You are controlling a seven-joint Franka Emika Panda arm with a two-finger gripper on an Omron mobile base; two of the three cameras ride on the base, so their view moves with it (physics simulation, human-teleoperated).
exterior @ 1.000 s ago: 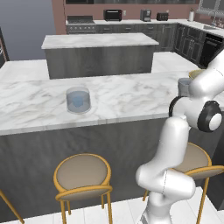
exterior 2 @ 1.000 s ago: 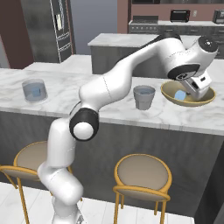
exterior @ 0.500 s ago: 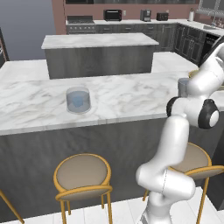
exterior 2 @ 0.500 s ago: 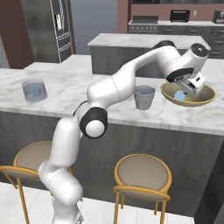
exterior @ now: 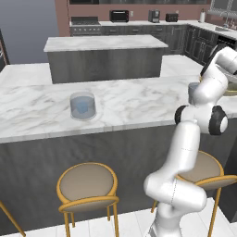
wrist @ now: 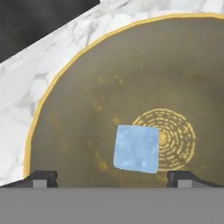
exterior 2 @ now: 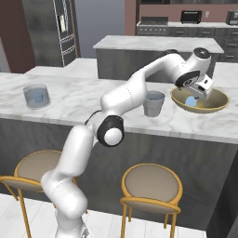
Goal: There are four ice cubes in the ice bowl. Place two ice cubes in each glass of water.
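The olive-tan ice bowl (wrist: 100,83) lies right under my hand, and a single pale blue ice cube (wrist: 136,148) rests near its centre. My gripper (wrist: 113,177) is open, its fingertips (wrist: 43,177) spread wide to either side of the cube's near edge. Seen from the right base, the gripper (exterior 2: 197,94) dips into the bowl (exterior 2: 221,104) just above the cube (exterior 2: 190,101). One glass of water (exterior 2: 154,103) stands just left of the bowl. The other glass (exterior 2: 37,96) is far left on the counter, with pale blue inside it (exterior: 82,105).
The marble counter (exterior 2: 88,100) runs across both base views, with a drop at its front edge. Two round stools (exterior 2: 151,183) stand below it. My arm arches over the nearer glass (exterior: 193,90). A second island (exterior: 106,44) is behind.
My hand has shifted a little left over the bowl and sunk toward the ice cube. The glasses and the bowl have not moved.
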